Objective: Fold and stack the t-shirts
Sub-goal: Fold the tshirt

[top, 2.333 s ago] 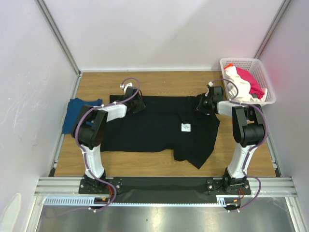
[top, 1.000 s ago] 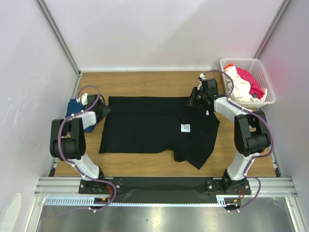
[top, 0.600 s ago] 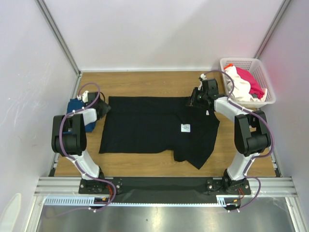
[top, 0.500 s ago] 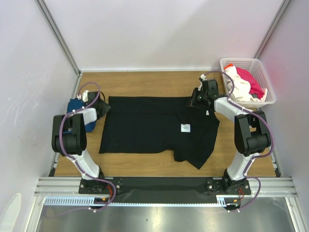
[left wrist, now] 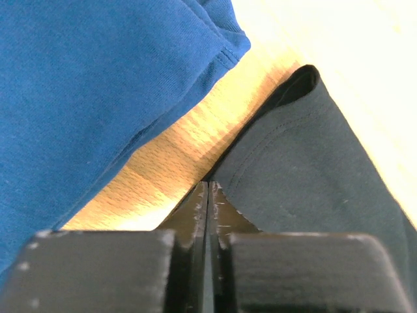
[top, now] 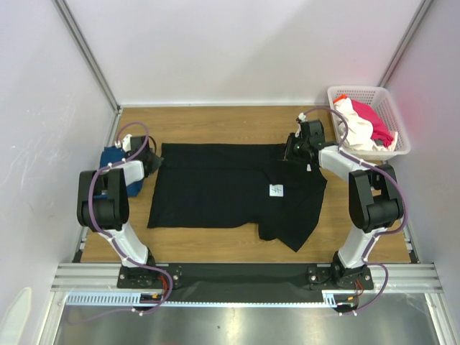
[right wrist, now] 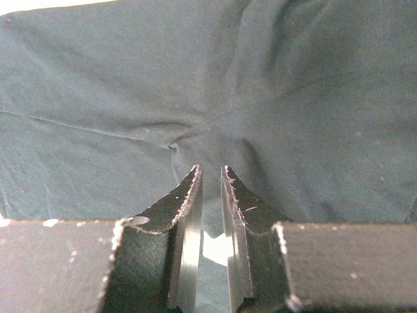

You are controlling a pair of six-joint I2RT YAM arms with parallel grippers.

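A large black t-shirt (top: 223, 190) lies spread on the wooden table, a small white tag (top: 277, 190) on it. My left gripper (top: 152, 164) is at its top left corner; in the left wrist view the left gripper (left wrist: 207, 188) is shut on the edge of the black t-shirt (left wrist: 306, 163), beside the dark blue t-shirt (left wrist: 98, 85). My right gripper (top: 291, 154) is at the top right. In the right wrist view, the right gripper (right wrist: 210, 171) is slightly open over the black t-shirt (right wrist: 195, 78), and wrinkles run out from its tips.
The dark blue t-shirt (top: 109, 159) lies at the table's left edge, partly under my left arm. A white lattice basket (top: 399, 140) at the back right holds a white t-shirt (top: 352, 126) and a pink-red one (top: 377, 122). White walls enclose the table.
My left arm swung from over the black shirt out to its top left corner, and its jaws have closed there. The right gripper shifted only slightly along the top edge.
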